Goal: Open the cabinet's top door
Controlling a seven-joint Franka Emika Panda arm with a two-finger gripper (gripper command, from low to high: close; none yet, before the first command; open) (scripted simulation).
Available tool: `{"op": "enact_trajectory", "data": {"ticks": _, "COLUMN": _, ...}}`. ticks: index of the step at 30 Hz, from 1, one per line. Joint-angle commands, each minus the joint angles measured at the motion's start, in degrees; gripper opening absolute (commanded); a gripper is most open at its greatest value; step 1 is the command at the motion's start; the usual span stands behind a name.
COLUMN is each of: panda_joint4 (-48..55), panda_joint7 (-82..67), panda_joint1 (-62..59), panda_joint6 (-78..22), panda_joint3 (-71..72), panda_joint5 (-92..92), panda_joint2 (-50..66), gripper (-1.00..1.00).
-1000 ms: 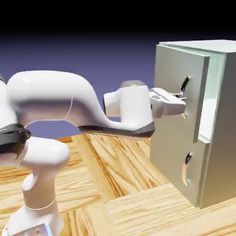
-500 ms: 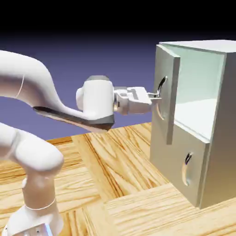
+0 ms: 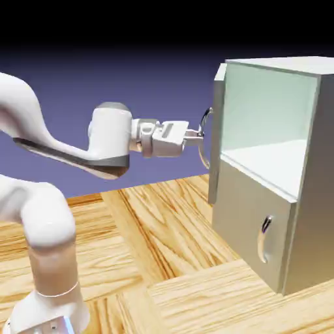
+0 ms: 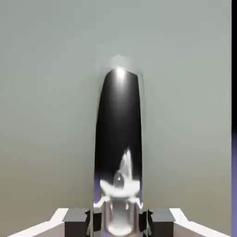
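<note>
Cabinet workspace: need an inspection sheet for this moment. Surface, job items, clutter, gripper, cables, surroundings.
Surface: wooden table, light plank pattern, the cabinet stands on it.
Job's things: cabinet, grey metal; top door swung wide open, seen nearly edge-on, pale upper compartment exposed. The hand view fills with the door's grey face. The lower panel is closed, its handle untouched.
Clutter: nothing seen.
Gripper: gripper shut on the top door's handle, the chrome bar running up between the two fingertips.
Cables: nothing seen.
Surroundings: plain blue-violet backdrop, darker toward the top.
</note>
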Motion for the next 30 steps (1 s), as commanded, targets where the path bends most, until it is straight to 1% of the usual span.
{"op": "enact_trajectory", "data": {"ticks": 1, "panda_joint4": 0.0, "panda_joint7": 0.4, "panda_joint1": -2.1, "panda_joint6": 1.3, "panda_joint3": 1.9, "panda_joint5": 1.2, "panda_joint2": -0.6, "gripper": -1.0}}
{"op": "enact_trajectory", "data": {"ticks": 6, "panda_joint4": -0.9, "panda_joint7": -1.7, "panda_joint1": -10.6, "panda_joint6": 6.1, "panda_joint3": 11.0, "panda_joint5": 10.5, "panda_joint2": -5.2, "gripper": -1.0}}
{"op": "enact_trajectory", "data": {"ticks": 10, "panda_joint4": -2.3, "panda_joint7": -7.4, "panda_joint1": -9.0, "panda_joint6": 2.1, "panda_joint3": 15.0, "panda_joint5": 20.5, "panda_joint2": -8.1, "gripper": -1.0}}
{"op": "enact_trajectory", "data": {"ticks": 14, "panda_joint4": -2.7, "panda_joint7": -12.2, "panda_joint1": -5.5, "panda_joint6": -4.9, "panda_joint3": 19.6, "panda_joint5": 30.4, "panda_joint2": -9.7, "gripper": -1.0}}
{"op": "enact_trajectory", "data": {"ticks": 19, "panda_joint4": -0.7, "panda_joint7": -16.3, "panda_joint1": -1.7, "panda_joint6": -16.5, "panda_joint3": 27.4, "panda_joint5": 42.8, "panda_joint2": -9.6, "gripper": -1.0}}
{"op": "enact_trajectory", "data": {"ticks": 23, "panda_joint4": 3.3, "panda_joint7": -17.7, "panda_joint1": -1.0, "panda_joint6": -26.5, "panda_joint3": 34.7, "panda_joint5": 51.4, "panda_joint2": -7.6, "gripper": -1.0}}
{"op": "enact_trajectory", "data": {"ticks": 28, "panda_joint4": 11.1, "panda_joint7": -18.3, "panda_joint1": -3.9, "panda_joint6": -38.9, "panda_joint3": 44.2, "panda_joint5": 60.1, "panda_joint2": -3.8, "gripper": -1.0}}
{"op": "enact_trajectory", "data": {"ticks": 30, "panda_joint4": 12.6, "panda_joint7": -16.6, "panda_joint1": -1.0, "panda_joint6": -43.6, "panda_joint3": 43.2, "panda_joint5": 59.1, "panda_joint2": -0.4, "gripper": -1.0}}
